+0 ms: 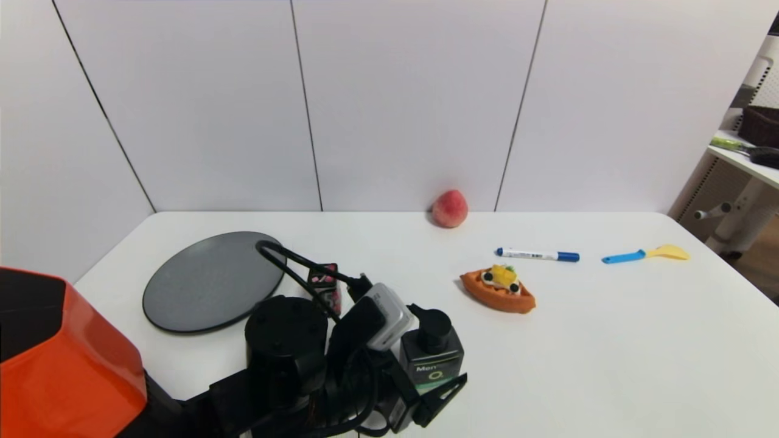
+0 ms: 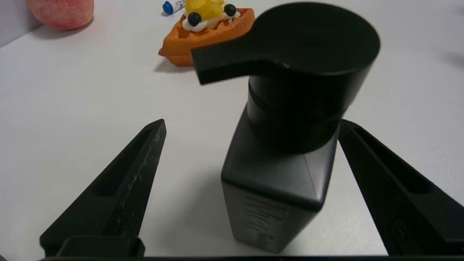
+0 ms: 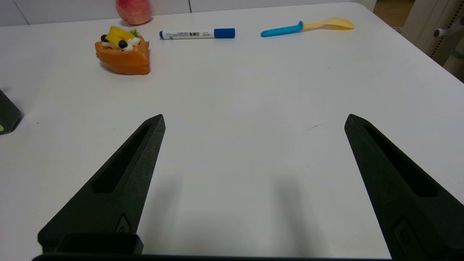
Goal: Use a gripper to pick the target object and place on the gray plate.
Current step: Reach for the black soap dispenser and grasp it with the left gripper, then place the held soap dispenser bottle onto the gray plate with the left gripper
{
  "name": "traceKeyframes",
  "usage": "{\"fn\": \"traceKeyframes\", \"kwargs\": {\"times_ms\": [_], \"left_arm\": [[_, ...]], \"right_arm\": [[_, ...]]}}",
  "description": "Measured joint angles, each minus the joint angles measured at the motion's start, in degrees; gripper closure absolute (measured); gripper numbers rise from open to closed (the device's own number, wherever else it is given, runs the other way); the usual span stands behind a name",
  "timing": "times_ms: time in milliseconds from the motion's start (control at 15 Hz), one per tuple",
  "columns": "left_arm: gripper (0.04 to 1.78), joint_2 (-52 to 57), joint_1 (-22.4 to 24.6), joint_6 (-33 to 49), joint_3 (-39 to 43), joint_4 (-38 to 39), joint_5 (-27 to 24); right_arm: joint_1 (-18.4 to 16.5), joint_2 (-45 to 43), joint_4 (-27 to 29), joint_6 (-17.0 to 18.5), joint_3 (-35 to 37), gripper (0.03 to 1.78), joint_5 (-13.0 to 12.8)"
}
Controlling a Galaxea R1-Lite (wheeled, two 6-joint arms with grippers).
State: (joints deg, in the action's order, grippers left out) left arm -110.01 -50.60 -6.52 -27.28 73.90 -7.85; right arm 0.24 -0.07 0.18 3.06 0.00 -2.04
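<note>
The black pump bottle (image 1: 432, 356) with white "Men" lettering and a green label stands upright near the table's front edge. My left gripper (image 1: 438, 389) is open around it. In the left wrist view the bottle (image 2: 279, 174) stands between the two fingers of the left gripper (image 2: 252, 123), close against one finger, with a wide gap to the other. The gray plate (image 1: 213, 280) lies flat to the left and farther back, bare. My right gripper (image 3: 255, 117) is open and empty over bare table, out of the head view. A corner of the bottle (image 3: 7, 116) shows at the right wrist view's edge.
A black-and-pink gum box (image 1: 325, 286) stands between plate and bottle. An orange waffle-boat toy (image 1: 499, 289), a blue marker (image 1: 535, 254), a blue-and-yellow spoon (image 1: 645, 253) and a peach (image 1: 450, 208) lie farther back and right. An orange robot part (image 1: 61, 365) fills the lower left.
</note>
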Motion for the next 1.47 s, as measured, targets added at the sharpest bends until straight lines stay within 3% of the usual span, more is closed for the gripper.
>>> {"fn": "traceKeyframes", "kwargs": {"times_ms": [467, 533, 733, 1000, 1467], "left_arm": [[0.13, -2.29, -0.61, 0.05, -0.69, 1.49, -0.02], [0.19, -2.40, -0.61, 0.07, -0.74, 1.79, 0.00], [0.68, -2.62, -0.61, 0.02, -0.83, 2.01, -0.02], [1.15, -2.69, -0.59, -0.01, -0.89, 2.04, 0.00], [1.19, -1.87, -0.57, -0.01, -1.16, 1.97, 0.09]], "right_arm": [[0.00, 0.00, -0.02, -0.01, 0.00, 0.10, 0.00], [0.00, 0.00, 0.00, 0.00, 0.00, 0.10, -0.02], [0.00, 0.00, -0.02, 0.00, 0.00, 0.10, 0.02], [0.00, 0.00, 0.00, -0.01, 0.00, 0.10, 0.00], [0.00, 0.00, 0.00, 0.00, 0.00, 0.10, 0.00]]}}
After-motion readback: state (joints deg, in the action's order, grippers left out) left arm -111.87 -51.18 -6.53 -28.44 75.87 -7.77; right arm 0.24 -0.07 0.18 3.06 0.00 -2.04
